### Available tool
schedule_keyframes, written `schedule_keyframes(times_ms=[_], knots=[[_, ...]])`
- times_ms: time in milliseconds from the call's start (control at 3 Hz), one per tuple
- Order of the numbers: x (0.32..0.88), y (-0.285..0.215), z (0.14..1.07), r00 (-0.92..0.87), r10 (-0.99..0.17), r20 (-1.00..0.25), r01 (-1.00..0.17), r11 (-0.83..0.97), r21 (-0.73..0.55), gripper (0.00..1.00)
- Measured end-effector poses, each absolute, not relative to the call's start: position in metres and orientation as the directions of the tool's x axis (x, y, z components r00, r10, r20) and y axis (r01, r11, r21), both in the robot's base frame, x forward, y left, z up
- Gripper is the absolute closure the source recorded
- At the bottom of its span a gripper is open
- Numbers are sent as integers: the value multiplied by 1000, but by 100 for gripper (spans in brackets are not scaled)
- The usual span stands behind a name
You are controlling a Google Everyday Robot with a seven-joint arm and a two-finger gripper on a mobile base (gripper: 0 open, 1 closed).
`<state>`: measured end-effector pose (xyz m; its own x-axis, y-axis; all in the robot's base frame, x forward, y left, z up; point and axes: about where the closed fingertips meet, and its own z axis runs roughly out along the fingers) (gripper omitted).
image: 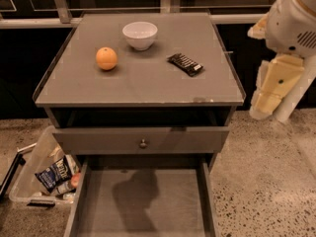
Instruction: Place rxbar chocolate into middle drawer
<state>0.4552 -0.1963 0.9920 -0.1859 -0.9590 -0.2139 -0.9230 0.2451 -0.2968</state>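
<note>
Hanging just off the side of the counter [138, 85], the pincer [270, 90] touches nothing; it is open. The snack bar [185, 64] lies flat up top near the bowl [140, 34]. Reach step, I'd say: swing over, grasp it, then lower into the open drawer [170, 209].

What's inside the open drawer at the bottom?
The middle drawer shows only bare grey floor with a shadow. Its back part hides under the knobbed drawer front. The hand hangs right of the cabinet.
</note>
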Motion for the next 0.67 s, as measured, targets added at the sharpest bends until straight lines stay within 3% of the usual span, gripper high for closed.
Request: schedule_keyframes(times_ms=[667], knots=[[511, -144, 1021, -61, -939, -339, -883, 210, -420, 0]])
